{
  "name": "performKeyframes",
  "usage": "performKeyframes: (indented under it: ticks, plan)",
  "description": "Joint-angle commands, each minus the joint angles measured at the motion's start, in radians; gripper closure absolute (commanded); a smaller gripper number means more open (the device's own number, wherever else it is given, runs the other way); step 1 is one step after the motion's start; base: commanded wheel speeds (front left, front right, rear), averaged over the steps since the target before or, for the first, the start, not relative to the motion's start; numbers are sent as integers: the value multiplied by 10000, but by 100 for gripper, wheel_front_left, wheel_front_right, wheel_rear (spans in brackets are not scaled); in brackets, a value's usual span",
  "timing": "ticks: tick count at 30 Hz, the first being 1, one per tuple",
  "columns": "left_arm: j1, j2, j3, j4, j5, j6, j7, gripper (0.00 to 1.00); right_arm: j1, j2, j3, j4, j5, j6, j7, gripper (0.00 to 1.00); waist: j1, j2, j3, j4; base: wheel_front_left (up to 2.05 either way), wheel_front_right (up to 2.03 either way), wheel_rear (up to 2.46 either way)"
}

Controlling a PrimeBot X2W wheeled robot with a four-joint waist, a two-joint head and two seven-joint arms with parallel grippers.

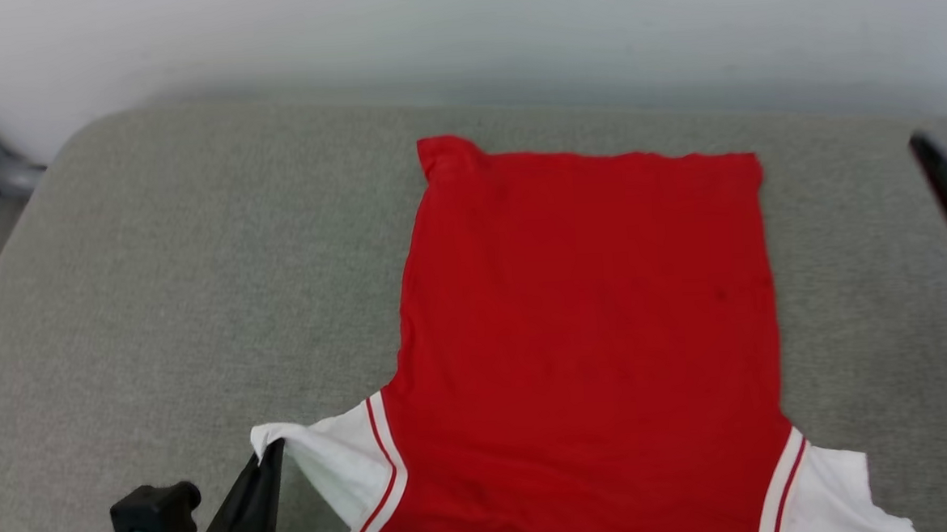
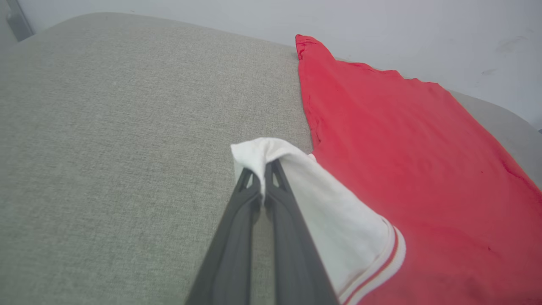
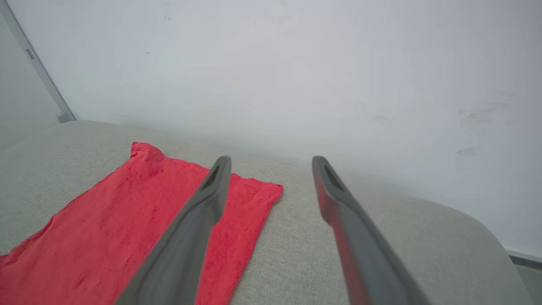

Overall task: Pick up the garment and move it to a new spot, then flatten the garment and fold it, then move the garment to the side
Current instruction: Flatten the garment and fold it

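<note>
Since the grey padded bench (image 1: 158,274) carries everything, the garment (image 1: 590,317) lies spread across its middle, plain red face up. Its long axis runs from the sleeves nearest the robot to the hem by the wall. The white left sleeve (image 1: 330,460) is drawn out sideways, its tip pinched between the closed fingers of the left gripper (image 2: 262,173) at the garment's near-left corner. The right sleeve (image 1: 838,490) lies loose on the bench. The right gripper (image 3: 271,163) hangs empty with its fingers wide apart, off the garment's right edge near the far hem corner. To my eye the flattening turns on that gap: the right sleeve lies back towards the robot, well apart from it.
</note>
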Motion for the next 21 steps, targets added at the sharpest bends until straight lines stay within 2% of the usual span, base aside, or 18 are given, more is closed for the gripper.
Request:
performKeyframes:
  ticks: [1,8,12,17,21]
  plan:
    - [-285,-151,-24,-42,141,-55,-57,100,-653,-165,41,-10,-1,-11,392,0,-2,-1,689,511,0,0,0]
    - [-1194,-939,-24,53,830,-407,-76,100,-3637,-805,868,938,-372,-11,2602,0,-2,-1,1908,1290,0,0,0]
    - [-1561,-1426,87,120,1240,-653,-71,100,-4872,-1001,1304,1981,-419,-11,4439,0,-2,-1,2505,1663,0,0,0]
    - [-1905,-1938,241,268,1670,-1001,-71,100,-5813,-1175,1782,3075,-474,-11,6418,0,-2,-1,3088,2005,0,0,0]
    - [-2098,-2311,351,378,1944,-1248,-71,100,-6199,-1342,2002,3691,-557,-11,7296,0,-2,-1,3467,2205,0,0,0]
